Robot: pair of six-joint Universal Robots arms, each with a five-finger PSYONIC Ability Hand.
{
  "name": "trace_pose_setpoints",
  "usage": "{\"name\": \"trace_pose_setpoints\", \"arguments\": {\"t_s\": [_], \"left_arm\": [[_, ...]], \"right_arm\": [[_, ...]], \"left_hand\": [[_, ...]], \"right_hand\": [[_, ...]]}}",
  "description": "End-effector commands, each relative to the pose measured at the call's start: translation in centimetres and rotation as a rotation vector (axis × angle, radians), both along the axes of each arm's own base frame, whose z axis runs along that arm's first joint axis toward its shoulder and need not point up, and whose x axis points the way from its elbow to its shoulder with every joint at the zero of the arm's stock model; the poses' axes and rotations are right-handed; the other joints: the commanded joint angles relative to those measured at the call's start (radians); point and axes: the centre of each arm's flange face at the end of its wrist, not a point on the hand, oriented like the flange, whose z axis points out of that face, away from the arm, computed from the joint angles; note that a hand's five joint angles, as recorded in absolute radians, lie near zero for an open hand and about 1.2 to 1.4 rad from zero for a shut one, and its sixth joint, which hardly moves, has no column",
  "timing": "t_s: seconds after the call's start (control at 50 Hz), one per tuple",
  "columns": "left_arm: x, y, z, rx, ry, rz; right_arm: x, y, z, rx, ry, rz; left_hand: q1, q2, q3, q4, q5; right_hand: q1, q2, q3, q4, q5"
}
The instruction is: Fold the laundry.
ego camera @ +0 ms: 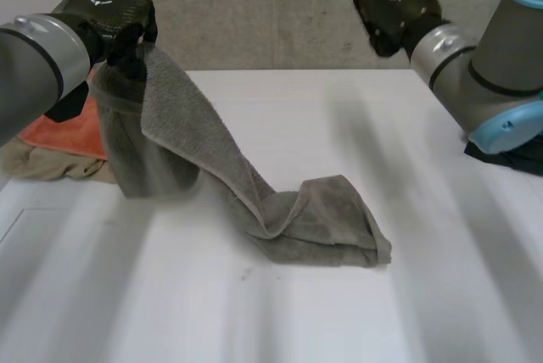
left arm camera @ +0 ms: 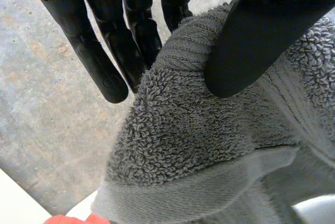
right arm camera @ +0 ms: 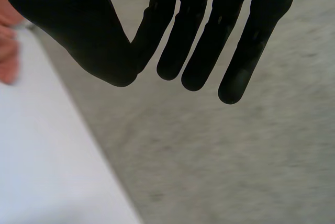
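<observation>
Your grey towel is half in the air. One end hangs from the left hand and the rest slopes down to a crumpled heap on the white table near its middle. In the head view its long axis runs from about 10 o'clock, the raised end, to about 4 o'clock, where the heap points.

The left hand pinches the towel's hem between thumb and fingers, and that hold looks shallow, close to the edge of the towel. A quick lift or swing could pull the hem free. The low end is doubled over on itself (I can't pick out its corners), so hauling upward may only drag a lump.

The right hand hovers at about 1 o'clock, well apart, fingers straight and empty.

An orange cloth and a beige one lie at 9 o'clock under the left arm. The hanging part sits just beside them and could snag them.
</observation>
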Motion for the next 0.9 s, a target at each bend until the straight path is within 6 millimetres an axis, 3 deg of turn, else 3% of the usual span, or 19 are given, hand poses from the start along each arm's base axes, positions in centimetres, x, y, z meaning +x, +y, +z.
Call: {"name": "trace_pose_setpoints", "arguments": {"t_s": [0.02, 0.12, 0.34, 0.46, 0.54, 0.58, 0.62, 0.7, 0.78, 0.8, 0.84, 0.86, 0.9], "left_arm": [[0.0, 0.9, -1.6, 0.103, 0.01, 0.007], [0.2, 1.7, -0.9, 0.076, 0.019, 0.001], [0.9, 3.5, 1.8, 0.017, 0.046, -0.003], [1.1, 3.9, 2.0, 0.02, 0.048, -0.003], [1.1, 3.9, 1.7, 0.029, 0.047, -0.002], [1.2, 3.8, 1.5, 0.035, 0.044, 0.001], [1.3, 3.7, 1.3, 0.039, 0.043, 0.004], [1.5, 3.2, 1.1, 0.043, 0.041, 0.015], [1.7, 2.2, 1.3, 0.031, 0.046, 0.031], [1.6, 2.0, 1.4, 0.021, 0.05, 0.033], [1.6, 1.5, 1.8, 0.001, 0.058, 0.038], [1.4, 0.9, 2.4, -0.029, 0.073, 0.041], [1.4, 0.3, 3.0, -0.059, 0.094, 0.05]], "right_arm": [[1.2, 5.3, -7.5, 0.243, 0.249, 0.229], [2.0, 7.2, -11.0, 0.305, 0.383, 0.286], [4.2, 8.8, -14.9, 0.371, 0.45, 0.364], [4.9, 9.2, -16.5, 0.394, 0.461, 0.385], [5.3, 9.0, -17.2, 0.394, 0.456, 0.386], [5.5, 8.5, -17.1, 0.377, 0.436, 0.379], [5.7, 8.1, -16.6, 0.355, 0.413, 0.37], [6.0, 6.7, -14.9, 0.323, 0.325, 0.324], [5.5, 3.2, -9.6, 0.185, 0.159, 0.192], [4.7, 1.5, -6.6, 0.108, 0.069, 0.114], [3.7, 0.2, -3.3, 0.031, -0.029, 0.04], [2.6, -0.7, -0.1, -0.041, -0.127, -0.021], [1.5, -1.3, 2.9, -0.111, -0.218, -0.063]], "left_hand": [[0.218, 0.202, 0.205, 0.197, 0.256], [0.218, 0.202, 0.205, 0.197, 0.256], [0.218, 0.202, 0.205, 0.197, 0.256], [0.218, 0.202, 0.205, 0.197, 0.256], [0.218, 0.202, 0.205, 0.197, 0.256], [0.218, 0.202, 0.205, 0.197, 0.256], [0.218, 0.202, 0.205, 0.197, 0.256], [0.218, 0.202, 0.205, 0.197, 0.256], [0.218, 0.202, 0.205, 0.197, 0.256], [0.218, 0.202, 0.205, 0.197, 0.256], [0.218, 0.202, 0.205, 0.197, 0.256], [0.218, 0.202, 0.205, 0.197, 0.256], [0.218, 0.202, 0.205, 0.197, 0.256]], "right_hand": [[-0.662, -0.691, -0.696, -0.705, -0.686], [-0.703, -0.732, -0.738, -0.746, -0.727], [-0.584, -0.612, -0.618, -0.627, -0.607], [-0.487, -0.515, -0.521, -0.53, -0.51], [-0.185, -0.213, -0.219, -0.228, -0.208], [0.247, 0.218, 0.212, 0.204, 0.223], [0.248, 0.219, 0.214, 0.205, 0.224], [0.248, 0.219, 0.214, 0.205, 0.224], [0.248, 0.219, 0.214, 0.205, 0.224], [0.248, 0.219, 0.214, 0.205, 0.224], [0.248, 0.219, 0.214, 0.205, 0.224], [0.248, 0.219, 0.214, 0.205, 0.224], [0.248, 0.219, 0.214, 0.205, 0.224]]}}
